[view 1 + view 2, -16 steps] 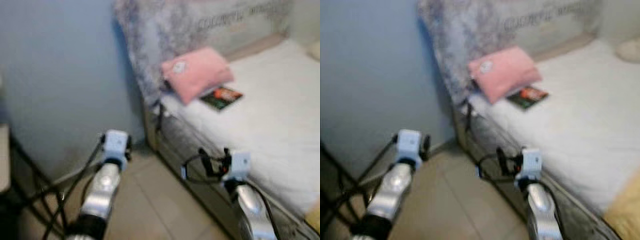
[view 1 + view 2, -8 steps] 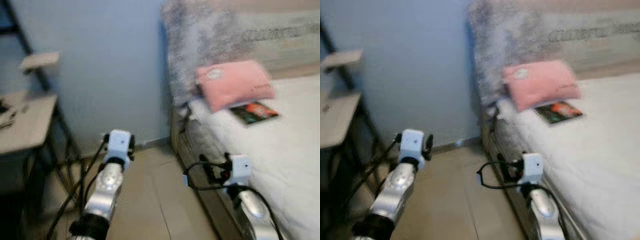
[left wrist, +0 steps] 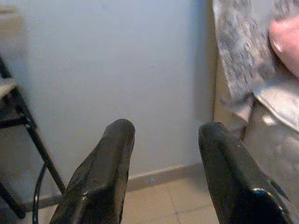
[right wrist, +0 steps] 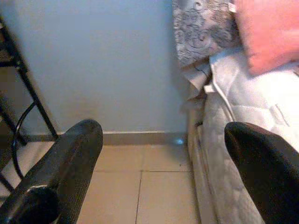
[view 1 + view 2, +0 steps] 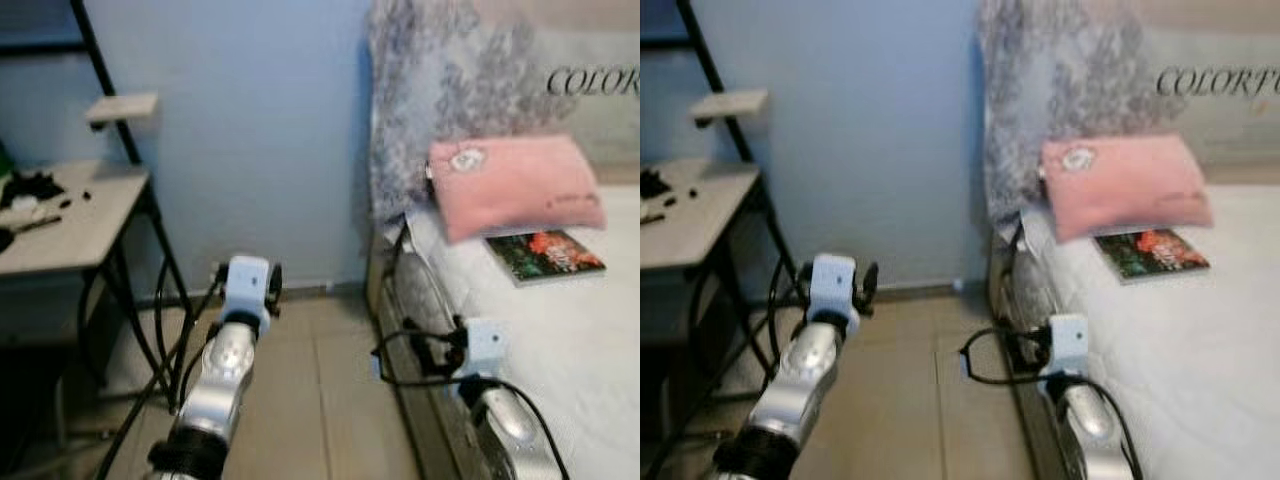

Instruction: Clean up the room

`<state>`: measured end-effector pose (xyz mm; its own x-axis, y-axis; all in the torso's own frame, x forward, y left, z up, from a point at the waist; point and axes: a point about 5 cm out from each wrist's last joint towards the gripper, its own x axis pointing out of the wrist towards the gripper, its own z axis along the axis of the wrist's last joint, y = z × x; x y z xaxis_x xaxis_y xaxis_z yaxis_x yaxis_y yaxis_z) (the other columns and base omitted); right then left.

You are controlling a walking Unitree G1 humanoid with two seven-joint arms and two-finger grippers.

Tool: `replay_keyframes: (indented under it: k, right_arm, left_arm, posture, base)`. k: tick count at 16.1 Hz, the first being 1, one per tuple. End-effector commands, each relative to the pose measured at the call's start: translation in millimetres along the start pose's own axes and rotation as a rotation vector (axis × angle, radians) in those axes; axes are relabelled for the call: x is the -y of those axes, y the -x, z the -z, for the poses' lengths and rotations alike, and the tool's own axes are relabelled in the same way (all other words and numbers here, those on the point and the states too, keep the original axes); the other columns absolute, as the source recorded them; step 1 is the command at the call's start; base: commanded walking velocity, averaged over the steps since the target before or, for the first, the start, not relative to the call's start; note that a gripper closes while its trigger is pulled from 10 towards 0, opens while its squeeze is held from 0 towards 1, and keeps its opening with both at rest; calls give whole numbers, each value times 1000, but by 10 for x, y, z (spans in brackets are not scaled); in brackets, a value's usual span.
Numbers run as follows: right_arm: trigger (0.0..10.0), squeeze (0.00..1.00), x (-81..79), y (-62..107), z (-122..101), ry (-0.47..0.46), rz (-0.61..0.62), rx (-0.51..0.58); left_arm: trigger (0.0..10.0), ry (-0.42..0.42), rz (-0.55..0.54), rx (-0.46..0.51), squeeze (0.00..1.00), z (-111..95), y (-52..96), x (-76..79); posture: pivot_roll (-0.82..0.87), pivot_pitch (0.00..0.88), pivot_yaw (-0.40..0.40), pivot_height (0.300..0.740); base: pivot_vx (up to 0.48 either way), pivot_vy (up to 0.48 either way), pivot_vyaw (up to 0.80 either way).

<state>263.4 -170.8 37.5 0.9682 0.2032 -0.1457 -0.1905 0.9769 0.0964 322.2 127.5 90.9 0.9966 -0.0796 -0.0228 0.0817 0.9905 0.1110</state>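
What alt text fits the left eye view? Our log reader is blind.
A pink pillow lies at the head of a white bed on the right, partly over a book. Both silver arms reach forward over a tiled floor toward a blue wall; a desk stands on the left.

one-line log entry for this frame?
left gripper open, idle | right gripper open, idle | pink pillow on book

Blue wall (image 5: 270, 140), tiled floor (image 5: 320, 400), black-framed desk (image 5: 70, 215).
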Motion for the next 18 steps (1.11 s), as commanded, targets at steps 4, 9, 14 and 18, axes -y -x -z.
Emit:
replay_keyframes:
  k: [4,9,14,18]
  right_arm:
    - [10000,0,-94,-57,-31,11,-44,8]
    - [10000,0,-146,-83,-29,16,-69,8]
    - [10000,0,-157,-89,-14,17,-76,2]
    - [10000,0,-180,-106,-18,28,-88,1]
  left_arm:
    - [10000,-6,-18,9,0,-14,-9,-97]
    - [10000,0,-41,8,0,-16,-14,-191]
    - [10000,-3,-41,9,0,-6,11,-187]
    - [10000,-17,-43,34,0,-75,-28,-238]
  posture:
    - [54,0,39,710]
    - [70,0,31,710]
    - [77,0,29,710]
    - [80,0,29,710]
  base:
    - [460,0,528]
    - [463,0,519]
    - [463,0,520]
    - [478,0,517]
